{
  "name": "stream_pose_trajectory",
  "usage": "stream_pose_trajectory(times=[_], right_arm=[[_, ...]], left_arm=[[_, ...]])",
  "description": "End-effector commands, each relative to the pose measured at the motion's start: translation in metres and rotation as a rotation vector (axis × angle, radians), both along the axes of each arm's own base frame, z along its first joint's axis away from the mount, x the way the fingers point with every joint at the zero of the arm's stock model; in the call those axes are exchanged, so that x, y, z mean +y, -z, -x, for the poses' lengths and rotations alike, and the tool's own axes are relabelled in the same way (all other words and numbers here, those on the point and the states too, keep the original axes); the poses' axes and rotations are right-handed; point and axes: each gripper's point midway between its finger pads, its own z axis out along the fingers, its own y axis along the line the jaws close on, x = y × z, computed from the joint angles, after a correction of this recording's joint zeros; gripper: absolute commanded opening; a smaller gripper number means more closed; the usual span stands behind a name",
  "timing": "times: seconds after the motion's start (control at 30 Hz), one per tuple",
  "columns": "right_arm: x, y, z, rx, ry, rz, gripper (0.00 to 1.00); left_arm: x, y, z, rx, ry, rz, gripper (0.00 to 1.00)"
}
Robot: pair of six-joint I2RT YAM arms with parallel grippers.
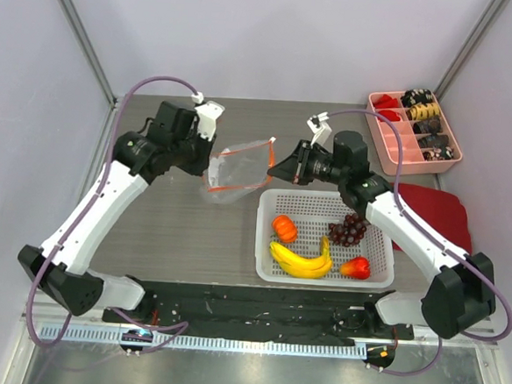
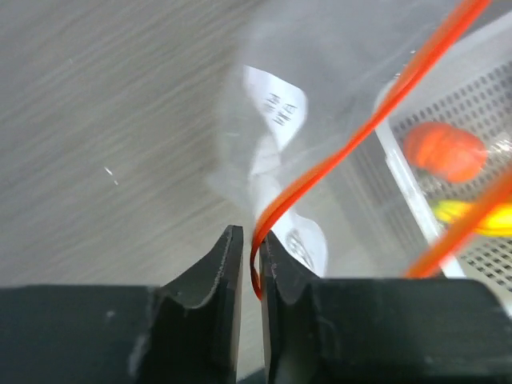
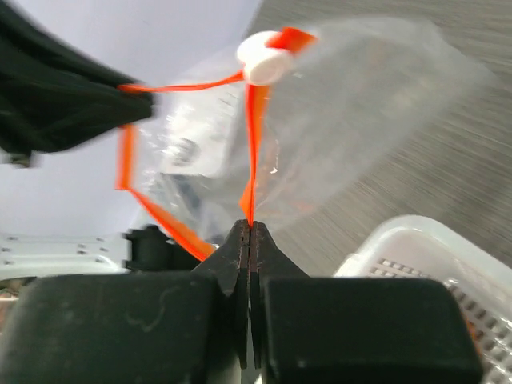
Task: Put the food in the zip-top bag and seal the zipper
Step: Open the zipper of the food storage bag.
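With my left gripper [image 2: 250,240] and right gripper [image 3: 250,228] each clamped on the zipper [image 3: 252,152], the zip-top bag [image 1: 238,178] hangs between them beside the basket [image 1: 260,236] holding the food [image 1: 302,261]; next I'd spread its mouth.

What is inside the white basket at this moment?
In the basket: pumpkin, bananas, grapes and a red fruit. The right arm covers its far right corner.
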Motion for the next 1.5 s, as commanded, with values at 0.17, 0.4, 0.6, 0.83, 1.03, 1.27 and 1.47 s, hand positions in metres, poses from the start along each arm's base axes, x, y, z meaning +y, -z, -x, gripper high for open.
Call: stream_pose_trajectory(times=[0.17,0.4,0.6,0.83,1.03,1.27,1.47], right_arm=[[-0.011,0.026,-0.021,-0.199,-0.057,0.282,0.01],[0.033,0.026,0.006,-0.262,-0.262,0.379,0.01],[0.059,0.034,0.030,-0.217,-0.333,0.338,0.01],[0.056,0.024,0.035,-0.285,-0.378,0.345,0.01],[0.048,0.032,0.038,-0.313,-0.400,0.395,0.01],[0.047,0.040,0.044,-0.323,-0.448,0.402,0.01],[0.053,0.020,0.048,-0.340,-0.438,0.337,0.01]], left_arm=[[0.019,0.007,0.048,0.157,-0.014,0.161,0.00],[0.013,0.025,0.066,0.172,0.014,0.225,0.22],[0.013,0.041,0.053,0.128,0.002,0.213,0.59],[0.011,0.031,0.030,0.068,-0.003,0.187,0.48],[0.016,0.028,0.046,0.123,0.023,0.136,0.27],[0.022,0.008,0.049,0.054,0.017,0.139,0.35],[0.022,0.022,0.053,0.096,0.051,0.107,0.33]])
